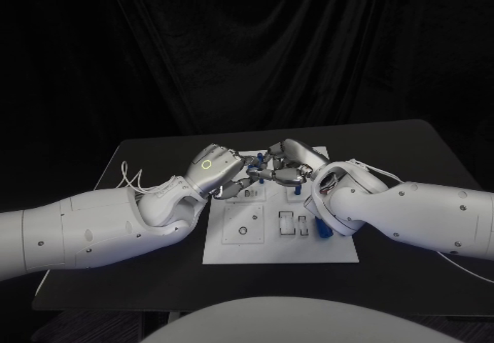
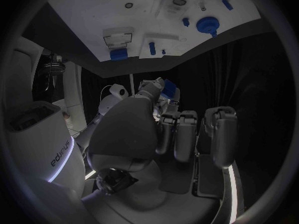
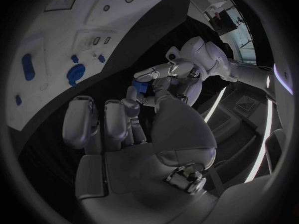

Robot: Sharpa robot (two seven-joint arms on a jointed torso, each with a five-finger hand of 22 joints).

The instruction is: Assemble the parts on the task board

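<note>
Above the far part of the white task board my two hands meet fingertip to fingertip. My left hand and right hand pinch one small blue part between them. That blue part sits at the tip of my left thumb, the other fingers curled. From the right wrist the blue part lies between my right fingertips and the left hand. On the board lie a round blue part and several smaller blue parts.
The board has white rectangular recesses and a small ring hole. A thin white cable trails over the black table beside my left arm. Both forearms lie over the board's side edges.
</note>
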